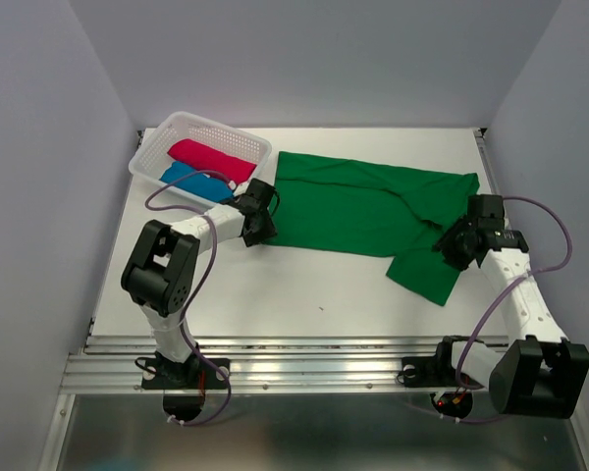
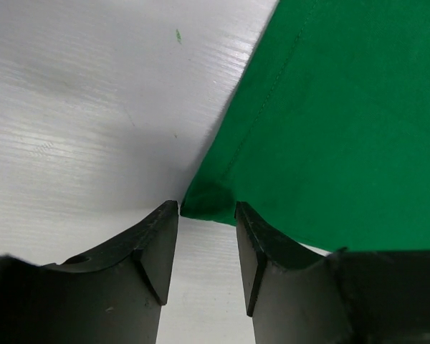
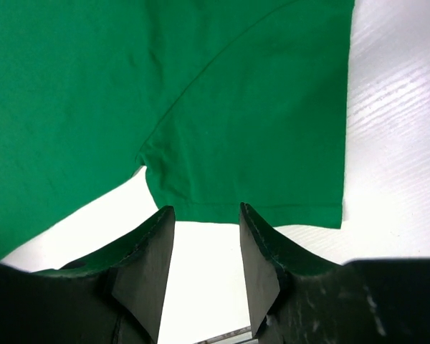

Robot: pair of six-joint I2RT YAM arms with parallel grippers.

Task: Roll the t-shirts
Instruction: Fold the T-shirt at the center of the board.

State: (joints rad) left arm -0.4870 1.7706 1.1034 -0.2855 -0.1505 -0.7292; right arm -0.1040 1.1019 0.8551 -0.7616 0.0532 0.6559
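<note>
Green t-shirt (image 1: 363, 211) with its far side folded over, long axis running from left gripper (image 2: 206, 206) to right gripper (image 3: 206, 209). Left jaws apart, shirt corner between tips. Right jaws apart, sleeve edge just ahead.

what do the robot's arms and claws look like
Both arms are alike: white tube links between bulky black joint housings, on the left arm and the right arm. A thin purple cable loops along each. The left claw and right claw have two matte black wedge-shaped fingers with bevelled inner faces. No markings show.
</note>
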